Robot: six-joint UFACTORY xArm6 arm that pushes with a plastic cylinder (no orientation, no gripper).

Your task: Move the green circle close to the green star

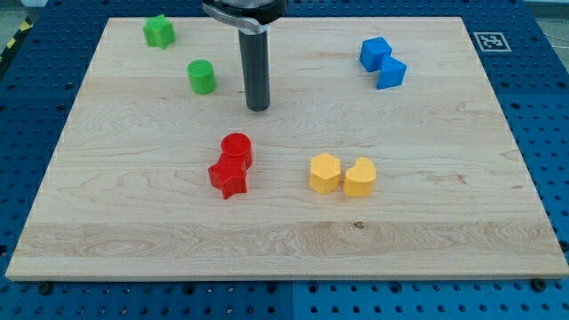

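Observation:
The green circle point(202, 76) stands on the wooden board at the view's upper left. The green star point(159, 32) sits near the board's top left corner, up and to the left of the circle, with a gap between them. My tip point(258, 108) rests on the board to the right of the green circle and slightly lower, about a block's width away from it, not touching it. The dark rod rises from the tip to the view's top edge.
A red circle point(236, 148) and a red star point(228, 178) touch each other near the board's middle. A yellow hexagon point(324, 172) and a yellow heart point(360, 177) sit side by side to their right. Two blue blocks point(382, 62) stand at the upper right.

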